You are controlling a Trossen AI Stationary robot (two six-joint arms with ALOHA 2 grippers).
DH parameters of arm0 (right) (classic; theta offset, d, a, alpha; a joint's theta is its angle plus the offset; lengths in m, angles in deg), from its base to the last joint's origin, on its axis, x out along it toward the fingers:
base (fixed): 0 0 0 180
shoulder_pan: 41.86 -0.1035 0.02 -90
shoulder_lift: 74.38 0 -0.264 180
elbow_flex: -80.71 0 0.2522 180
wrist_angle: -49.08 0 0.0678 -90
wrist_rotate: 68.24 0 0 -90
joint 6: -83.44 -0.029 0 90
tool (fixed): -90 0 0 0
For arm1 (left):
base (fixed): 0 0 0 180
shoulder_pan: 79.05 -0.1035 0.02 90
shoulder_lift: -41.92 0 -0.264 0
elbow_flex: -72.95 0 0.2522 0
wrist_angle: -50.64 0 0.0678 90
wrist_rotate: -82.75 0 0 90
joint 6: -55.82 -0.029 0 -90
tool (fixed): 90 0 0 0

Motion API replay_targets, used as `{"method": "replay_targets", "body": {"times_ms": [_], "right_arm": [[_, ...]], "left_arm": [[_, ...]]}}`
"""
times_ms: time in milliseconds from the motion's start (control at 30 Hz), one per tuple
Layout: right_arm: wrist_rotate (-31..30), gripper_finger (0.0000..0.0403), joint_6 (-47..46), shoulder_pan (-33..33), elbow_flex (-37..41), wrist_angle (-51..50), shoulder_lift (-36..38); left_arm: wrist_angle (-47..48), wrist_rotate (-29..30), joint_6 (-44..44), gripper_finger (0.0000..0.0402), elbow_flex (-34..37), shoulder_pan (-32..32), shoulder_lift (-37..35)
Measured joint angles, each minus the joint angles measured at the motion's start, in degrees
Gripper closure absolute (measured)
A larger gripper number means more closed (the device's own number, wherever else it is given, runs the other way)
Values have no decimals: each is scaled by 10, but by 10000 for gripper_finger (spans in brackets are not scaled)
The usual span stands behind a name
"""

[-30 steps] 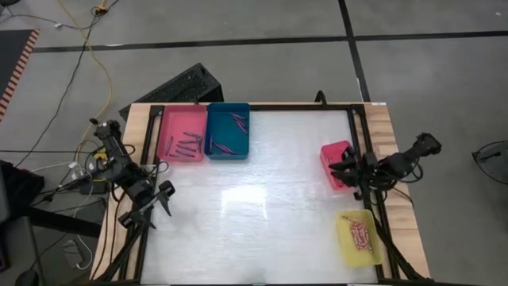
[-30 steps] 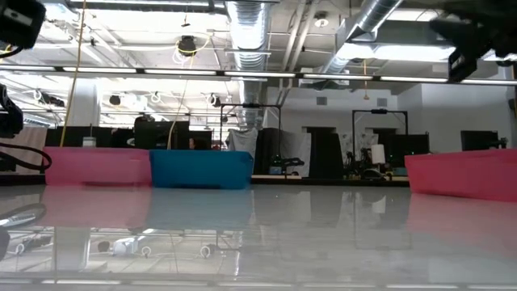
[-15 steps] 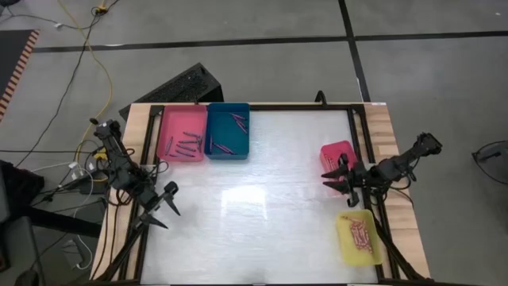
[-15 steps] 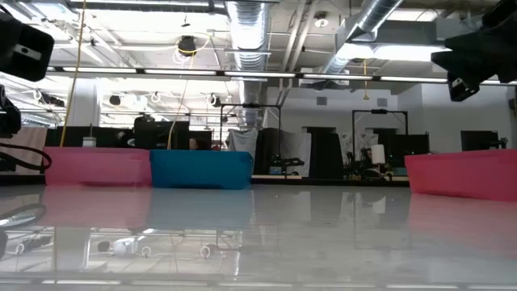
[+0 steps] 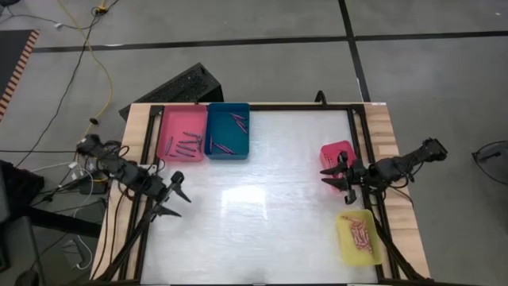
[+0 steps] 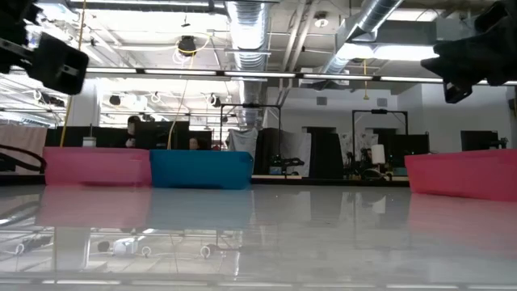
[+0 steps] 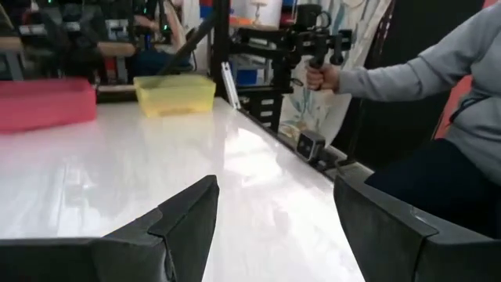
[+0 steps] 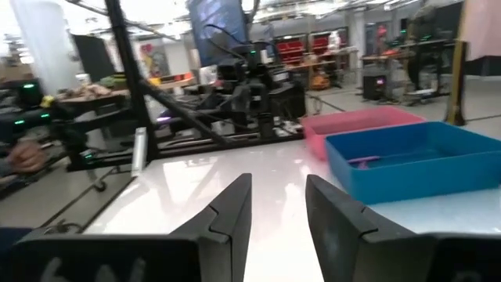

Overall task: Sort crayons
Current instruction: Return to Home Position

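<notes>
crayons [image 5: 185, 144] in trays [image 5: 170, 119], left claw [image 5: 175, 195] spread, right claw [image 5: 326, 178] spread

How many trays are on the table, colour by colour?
pink tray: 1
blue tray: 1
red tray: 1
yellow tray: 1
Total: 4 trays
</notes>
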Motion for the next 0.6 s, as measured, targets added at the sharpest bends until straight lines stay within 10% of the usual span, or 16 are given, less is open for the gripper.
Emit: {"method": "replay_targets", "body": {"times_ms": [333, 600], "right_arm": [[73, 269, 21, 96, 0, -2, 0], [117, 269, 15, 161, 0, -12, 0]], "left_arm": [[-19, -179, -12, 157, 0, -216, 1], [-24, -225, -1, 157, 0, -262, 1]]}}
